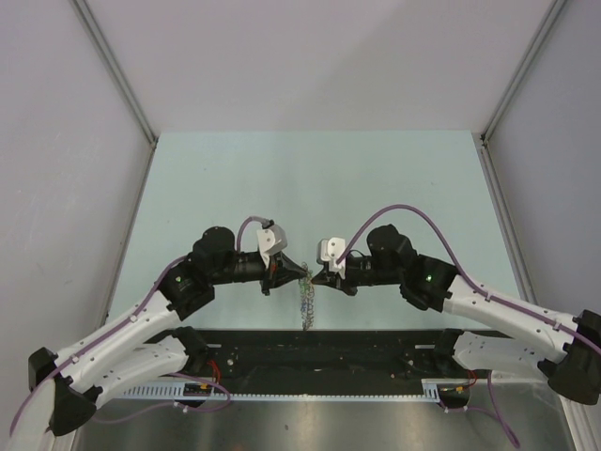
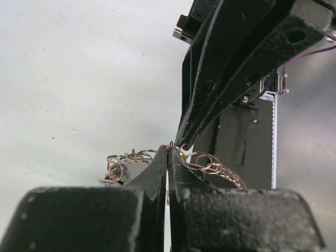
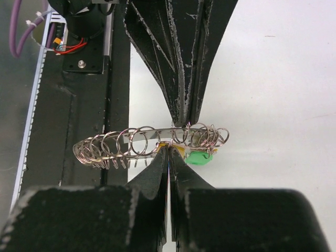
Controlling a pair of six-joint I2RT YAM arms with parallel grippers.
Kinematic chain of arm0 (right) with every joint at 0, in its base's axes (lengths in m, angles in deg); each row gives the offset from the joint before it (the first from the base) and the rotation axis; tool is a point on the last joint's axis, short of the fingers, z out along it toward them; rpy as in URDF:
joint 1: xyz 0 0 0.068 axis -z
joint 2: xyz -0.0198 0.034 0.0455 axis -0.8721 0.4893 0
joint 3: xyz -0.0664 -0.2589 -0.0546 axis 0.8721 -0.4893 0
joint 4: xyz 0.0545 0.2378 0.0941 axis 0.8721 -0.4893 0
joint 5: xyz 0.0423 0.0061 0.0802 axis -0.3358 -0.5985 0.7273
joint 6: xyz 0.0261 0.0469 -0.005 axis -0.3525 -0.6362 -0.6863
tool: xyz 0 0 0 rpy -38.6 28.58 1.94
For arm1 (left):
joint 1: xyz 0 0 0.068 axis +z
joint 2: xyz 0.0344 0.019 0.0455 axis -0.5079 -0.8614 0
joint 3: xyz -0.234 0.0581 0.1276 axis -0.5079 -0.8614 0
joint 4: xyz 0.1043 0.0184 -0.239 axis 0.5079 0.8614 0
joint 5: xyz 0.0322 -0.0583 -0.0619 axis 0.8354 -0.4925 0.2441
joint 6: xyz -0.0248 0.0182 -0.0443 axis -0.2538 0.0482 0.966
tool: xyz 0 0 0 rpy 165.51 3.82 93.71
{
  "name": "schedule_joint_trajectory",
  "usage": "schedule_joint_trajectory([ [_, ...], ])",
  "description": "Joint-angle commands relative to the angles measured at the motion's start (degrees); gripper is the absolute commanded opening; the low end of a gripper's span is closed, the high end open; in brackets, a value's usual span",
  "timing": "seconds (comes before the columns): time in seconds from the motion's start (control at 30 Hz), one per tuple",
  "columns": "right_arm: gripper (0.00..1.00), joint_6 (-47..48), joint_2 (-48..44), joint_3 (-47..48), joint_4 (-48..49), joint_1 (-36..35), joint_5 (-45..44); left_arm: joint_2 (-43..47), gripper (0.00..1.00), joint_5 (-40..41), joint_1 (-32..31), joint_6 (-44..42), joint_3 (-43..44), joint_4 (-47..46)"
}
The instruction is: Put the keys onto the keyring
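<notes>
Both grippers meet tip to tip above the table's near middle. From them the keyring [image 1: 306, 303], a grey coil of many small loops, hangs down. My left gripper [image 1: 299, 271] is shut on a loop of the keyring [image 2: 212, 164]; its tips [image 2: 168, 149] pinch the top of the coil. My right gripper [image 1: 317, 274] is shut at the yellow-orange head of the keys [image 3: 177, 148], just under the keyring [image 3: 113, 147]. A green key head [image 3: 200, 158] hangs beside it, below the loops. The left fingers [image 3: 184, 105] reach in from the side onto the coil. The key shafts are hidden.
The pale green table [image 1: 319, 178] stretches away behind the grippers, walled by grey panels with metal posts. A black rail [image 1: 319, 343] carrying the arm bases runs along the near edge, under the hanging coil. Purple cables [image 1: 404, 214] loop over both arms.
</notes>
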Motion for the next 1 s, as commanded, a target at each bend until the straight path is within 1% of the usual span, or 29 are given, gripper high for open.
schedule_joint_trajectory([
  [0.0,0.00,0.8,-0.7,2.5,-1.1,-2.4,-3.8,0.8,0.00,3.0,0.2,1.9,1.5,-3.6],
  [0.23,0.00,1.0,0.6,2.8,-1.2,-4.2,-8.2,3.4,0.00,4.6,0.2,5.0,-0.2,-7.2],
  [0.3,0.00,1.1,1.0,2.8,-1.0,-4.6,-8.7,4.4,0.00,6.8,0.2,6.6,-1.3,-7.4],
  [0.33,0.00,1.1,1.2,2.9,-0.8,-4.7,-8.8,5.1,0.00,7.8,0.2,7.3,-1.8,-9.5],
  [0.37,0.00,1.1,1.2,2.8,-0.4,-4.7,-8.6,6.5,0.00,10.0,0.2,7.9,-2.5,-10.2],
  [0.43,0.00,1.2,1.3,2.8,0.2,-4.8,-8.9,7.5,0.00,11.5,0.2,9.2,-3.7,-11.6],
  [0.63,0.00,2.1,0.8,4.0,-1.1,-5.0,-10.2,9.3,0.00,11.9,0.2,11.4,-6.2,-13.9],
  [0.67,0.00,2.4,0.7,4.3,-1.4,-5.0,-10.3,9.7,0.02,12.2,0.2,11.7,-6.8,-14.0],
  [0.7,0.00,2.9,0.5,4.9,-2.4,-5.1,-10.4,10.6,0.08,12.4,0.2,11.6,-7.0,-14.0],
  [0.73,0.00,3.2,0.4,5.2,-2.7,-5.1,-10.5,11.0,0.18,12.7,0.2,11.6,-7.3,-13.9],
  [0.77,0.00,3.5,0.3,5.6,-3.2,-5.1,-10.5,11.3,0.21,12.9,0.2,11.5,-7.6,-13.7],
  [0.97,0.00,6.1,0.9,8.8,-6.6,-5.3,-10.2,13.0,0.27,13.5,0.2,10.1,-8.1,-11.4],
])
